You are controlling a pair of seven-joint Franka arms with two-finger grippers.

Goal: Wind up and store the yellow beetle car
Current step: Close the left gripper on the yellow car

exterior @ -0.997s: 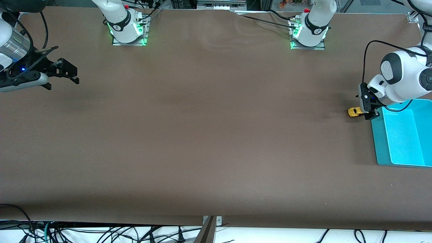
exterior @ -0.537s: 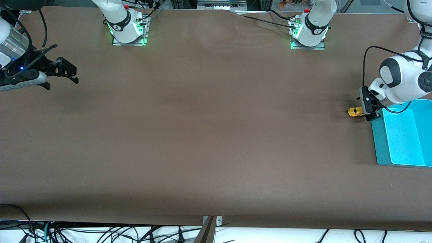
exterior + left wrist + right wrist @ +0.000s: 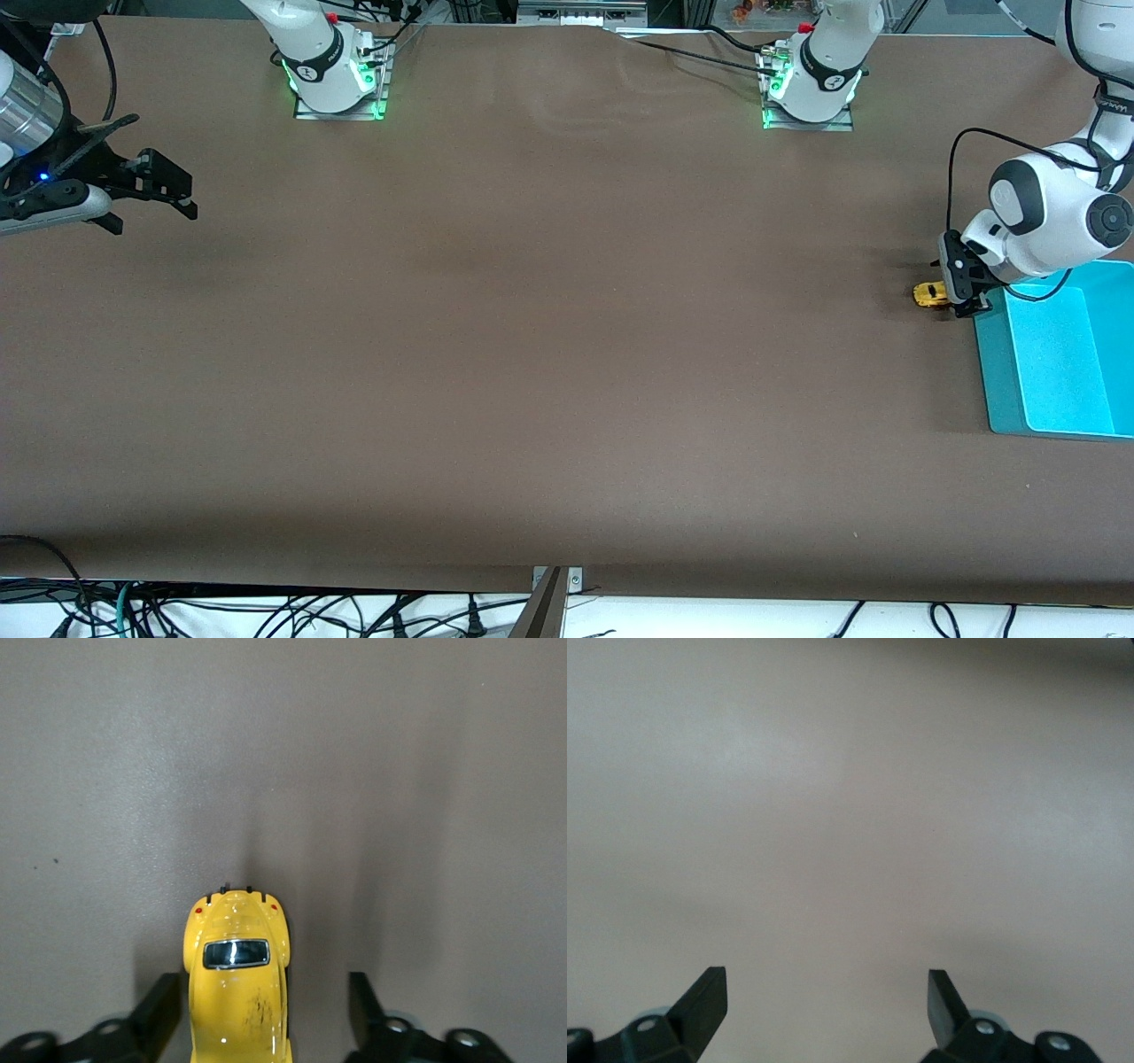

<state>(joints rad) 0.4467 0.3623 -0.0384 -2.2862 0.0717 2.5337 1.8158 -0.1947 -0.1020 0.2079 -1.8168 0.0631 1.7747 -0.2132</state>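
A brown table (image 3: 549, 354) is seen. A shallow turquoise tray (image 3: 992, 381) is set on it at the left arm's end. Tangled black cables (image 3: 266, 611) are seen below the table's nearest edge.

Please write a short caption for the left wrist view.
Left gripper, jaws open, straddles the yellow beetle car on the brown table.

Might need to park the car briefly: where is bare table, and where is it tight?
Bare table runs from the yellow beetle car to the right tool. Crowded only at the left arm's end: car between the left tool fingers, teal bin alongside.
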